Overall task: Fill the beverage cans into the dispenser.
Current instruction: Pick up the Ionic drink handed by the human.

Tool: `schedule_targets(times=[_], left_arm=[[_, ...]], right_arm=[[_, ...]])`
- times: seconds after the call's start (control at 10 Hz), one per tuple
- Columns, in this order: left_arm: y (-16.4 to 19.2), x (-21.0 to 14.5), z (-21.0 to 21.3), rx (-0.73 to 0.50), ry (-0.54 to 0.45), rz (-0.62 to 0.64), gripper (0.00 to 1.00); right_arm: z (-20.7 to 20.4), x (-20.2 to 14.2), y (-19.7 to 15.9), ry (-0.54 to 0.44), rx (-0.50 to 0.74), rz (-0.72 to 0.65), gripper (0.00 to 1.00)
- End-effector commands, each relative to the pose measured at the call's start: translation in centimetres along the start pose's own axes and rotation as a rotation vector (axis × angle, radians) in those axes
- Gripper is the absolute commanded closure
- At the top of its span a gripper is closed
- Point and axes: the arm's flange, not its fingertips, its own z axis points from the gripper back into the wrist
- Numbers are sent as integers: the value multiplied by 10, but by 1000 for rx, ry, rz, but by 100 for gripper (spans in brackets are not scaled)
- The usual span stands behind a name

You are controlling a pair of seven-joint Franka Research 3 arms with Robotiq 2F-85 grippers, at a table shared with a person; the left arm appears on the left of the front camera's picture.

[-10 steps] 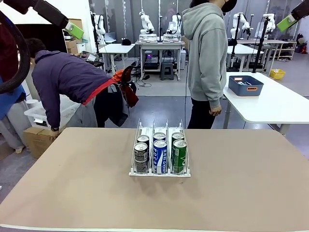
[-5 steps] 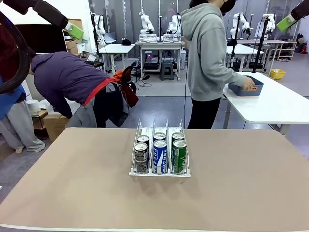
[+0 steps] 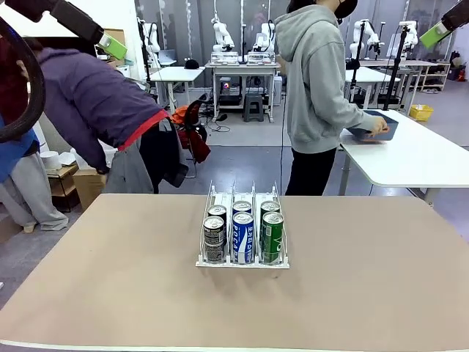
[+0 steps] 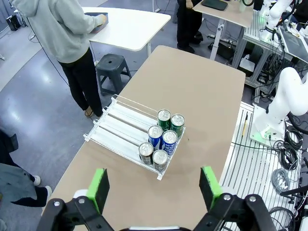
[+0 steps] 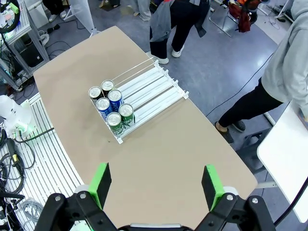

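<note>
The dispenser (image 3: 242,196) stands at the middle of the tan table, with several beverage cans at its near end, two to a lane. The front row holds a black can (image 3: 214,239), a blue-and-white can (image 3: 242,237) and a green can (image 3: 272,237). Both arms hang high above the table. My left gripper (image 3: 113,46) is at the top left and my right gripper (image 3: 437,33) at the top right. The left gripper (image 4: 155,185) looks down on the dispenser (image 4: 120,127) with its jaws wide and empty. My right gripper (image 5: 156,185) is likewise open above the dispenser (image 5: 154,91).
A person in a grey hoodie (image 3: 315,81) stands at the far edge, both hands on a blue bin (image 3: 375,128) on the white side table (image 3: 418,158). A second person in a purple jacket (image 3: 88,95) bends at the far left. Bare tabletop (image 3: 110,279) surrounds the dispenser.
The person in grey turned and took hold of the blue bin. The person in purple has risen from a deep bend. Arms, cans and dispenser have not moved.
</note>
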Motion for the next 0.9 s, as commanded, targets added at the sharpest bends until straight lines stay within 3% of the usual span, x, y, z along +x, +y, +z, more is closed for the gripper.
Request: schedule_targets(times=[0.0,0.8], left_arm=[[0,0,0,-7,-3,-2,0],[0,0,0,-7,-3,-2,0]], right_arm=[[0,-1,1,0,1,0,0],[0,-1,1,0,1,0,0]])
